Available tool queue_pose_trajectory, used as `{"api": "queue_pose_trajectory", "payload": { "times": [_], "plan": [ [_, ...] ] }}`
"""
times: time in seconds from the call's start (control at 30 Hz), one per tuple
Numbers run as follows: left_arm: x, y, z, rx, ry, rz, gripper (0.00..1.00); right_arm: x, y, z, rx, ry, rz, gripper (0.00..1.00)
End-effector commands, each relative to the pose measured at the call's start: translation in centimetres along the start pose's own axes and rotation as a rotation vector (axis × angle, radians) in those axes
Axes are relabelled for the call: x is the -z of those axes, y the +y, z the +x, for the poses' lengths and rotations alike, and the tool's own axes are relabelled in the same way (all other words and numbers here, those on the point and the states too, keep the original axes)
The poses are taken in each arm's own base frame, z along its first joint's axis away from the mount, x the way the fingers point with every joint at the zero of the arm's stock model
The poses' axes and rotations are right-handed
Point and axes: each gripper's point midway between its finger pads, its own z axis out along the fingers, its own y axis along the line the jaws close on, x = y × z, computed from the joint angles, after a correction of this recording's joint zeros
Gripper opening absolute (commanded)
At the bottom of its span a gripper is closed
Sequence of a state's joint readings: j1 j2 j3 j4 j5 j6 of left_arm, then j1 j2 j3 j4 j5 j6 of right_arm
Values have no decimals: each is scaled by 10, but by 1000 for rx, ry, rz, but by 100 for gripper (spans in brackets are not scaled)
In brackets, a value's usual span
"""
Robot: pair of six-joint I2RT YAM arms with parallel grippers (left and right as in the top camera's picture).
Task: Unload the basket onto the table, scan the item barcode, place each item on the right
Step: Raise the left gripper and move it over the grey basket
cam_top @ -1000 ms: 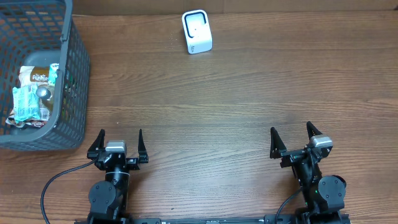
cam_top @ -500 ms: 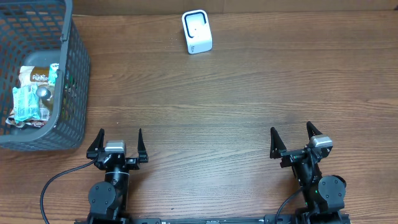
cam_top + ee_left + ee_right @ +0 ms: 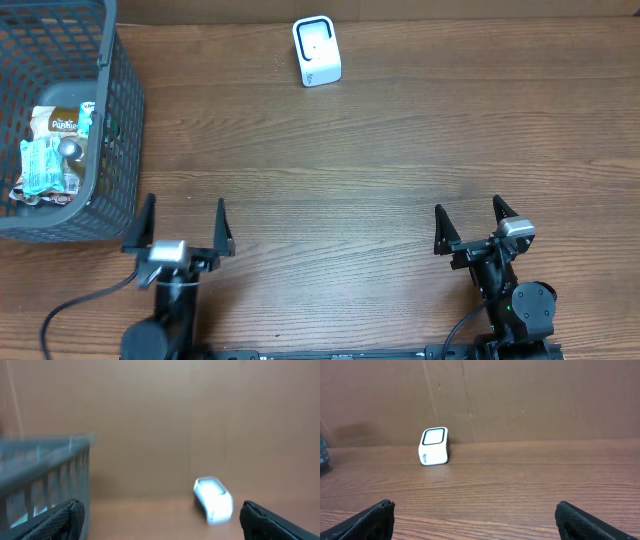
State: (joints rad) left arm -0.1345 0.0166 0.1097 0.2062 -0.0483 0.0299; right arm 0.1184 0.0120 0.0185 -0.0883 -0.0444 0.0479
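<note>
**Both pairs of fingers open, packets in the basket**

My left fingers (image 3: pixel 222 225) stand spread wide near my edge of the bench (image 3: pixel 330 170), with nothing between them. From overhead, the outer one crosses the near right corner of the basket (image 3: pixel 122 120). I cannot tell whether it touches the mesh. My right fingers (image 3: pixel 440 228) are spread just as wide on the other side of the bench. They grip nothing and stand well apart from everything else.

The packets (image 3: pixel 50 150) to scan lie in a heap on the floor of the basket, which sits at the far left of the bench. A brown pouch lies toward the far side and a teal-and-white packet lies nearer me. Any barcode on them is too small to make out.

The scanner (image 3: pixel 317 51) is a small white block at the far edge of the bench, a little left of centre, with its window tilted upward. It is well apart from the basket and from both pairs of fingers.

My left wrist view is blurred. It shows the basket's grid wall (image 3: pixel 45 475) on the left, the scanner (image 3: pixel 214 500) as a white smear right of centre, and my fingertips (image 3: pixel 60 520) in the bottom corners. My right wrist view is sharp. There the scanner (image 3: pixel 434 446) stands left of centre against a brown wall (image 3: pixel 520 395), with bare wood ahead of my fingertips (image 3: pixel 370 520).

A black cable (image 3: pixel 80 300) loops across the bench from my left arm.
</note>
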Motion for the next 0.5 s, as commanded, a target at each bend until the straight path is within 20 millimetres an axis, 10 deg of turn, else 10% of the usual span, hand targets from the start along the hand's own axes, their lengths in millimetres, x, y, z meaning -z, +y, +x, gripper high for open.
{"api": "queue_pose_trajectory", "payload": {
  "times": [0.0, 0.47],
  "plan": [
    [11, -13, -86, -20, -216, 89, 100, 0, -2, 1, 8, -6, 7, 100],
    [102, -17, -276, -46, -789, 135, 100, 0, -2, 1, 8, -6, 7, 100]
  ]
}}
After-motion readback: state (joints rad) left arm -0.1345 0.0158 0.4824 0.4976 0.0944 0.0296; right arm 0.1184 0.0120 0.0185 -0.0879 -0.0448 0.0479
